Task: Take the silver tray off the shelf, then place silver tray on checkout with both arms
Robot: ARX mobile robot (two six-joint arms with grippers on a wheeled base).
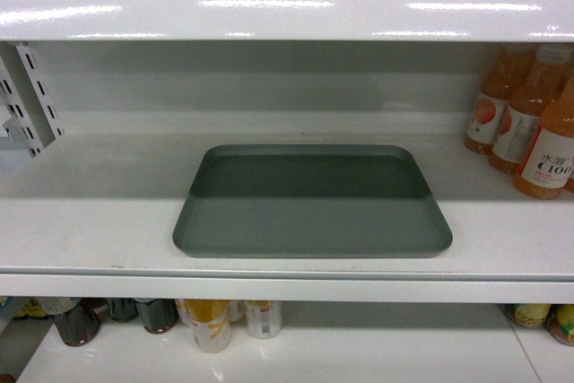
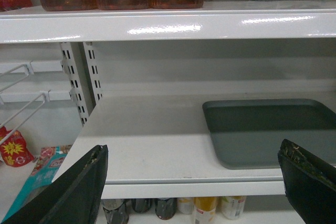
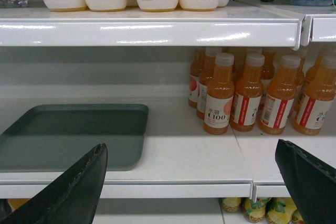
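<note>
Tray (image 1: 312,202) untouched on shelf (image 1: 81,221); both claws (image 2: 194,182) (image 3: 191,182) gape empty, short of it. You have lift, checkout placement left.

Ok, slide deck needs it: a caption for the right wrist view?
Open right gripper facing the flat grey-green tray on the glossy white shelf, orange juice bottles alongside.

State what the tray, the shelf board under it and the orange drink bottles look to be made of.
Tray: probably metal with a matte grey-green coat; dull, no glare, thin raised rim. Plastic is not ruled out.
Shelf: apparently painted metal, glossy white; bright streaks on the rounded front edges.
Orange bottles: likely clear plastic; liquid shows through, white caps, paper-like labels.
</note>
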